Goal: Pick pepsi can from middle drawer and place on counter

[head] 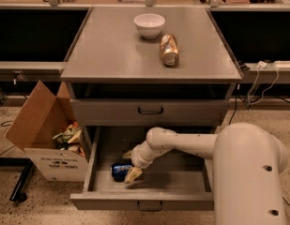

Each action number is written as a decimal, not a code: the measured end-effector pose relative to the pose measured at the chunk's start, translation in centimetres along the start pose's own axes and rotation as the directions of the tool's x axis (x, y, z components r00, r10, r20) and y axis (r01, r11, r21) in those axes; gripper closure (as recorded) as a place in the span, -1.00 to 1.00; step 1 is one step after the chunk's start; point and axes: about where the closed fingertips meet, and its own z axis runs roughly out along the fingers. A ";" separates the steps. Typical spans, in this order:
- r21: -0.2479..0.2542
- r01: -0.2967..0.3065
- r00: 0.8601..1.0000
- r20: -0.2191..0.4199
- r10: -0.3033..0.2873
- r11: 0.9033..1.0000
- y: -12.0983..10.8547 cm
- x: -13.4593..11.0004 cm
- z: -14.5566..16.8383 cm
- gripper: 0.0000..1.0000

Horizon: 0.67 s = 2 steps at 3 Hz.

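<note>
Pepsi can (pixel 119 171) on its side on the floor of the open middle drawer (pixel 182 184), below the bench's (pixel 111 55) front edge and toward the drawer's left wall. Long axis roughly parallel to the drawer front. Gripper (pixel 130 165) down inside the drawer, just right of the can, fingers (pixel 133 174) spread wide: one tip by the can's right end, the other further back. Can leftward of the fingers, seemingly not yet enclosed.

Blue label, white lettering, unreadable. Dark print on the cardboard box (pixel 55 164) left of the bench, likewise illegible. Near the bench's back edge, a white bowl (pixel 149 25); nearer the front, a gold-tan can (pixel 169 49).
</note>
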 end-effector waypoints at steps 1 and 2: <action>-0.026 -0.031 0.999 -0.037 0.030 0.999 0.7 1.2 0.5 0.00; -0.049 -0.041 0.998 -0.057 0.038 0.998 1.0 1.5 0.8 0.47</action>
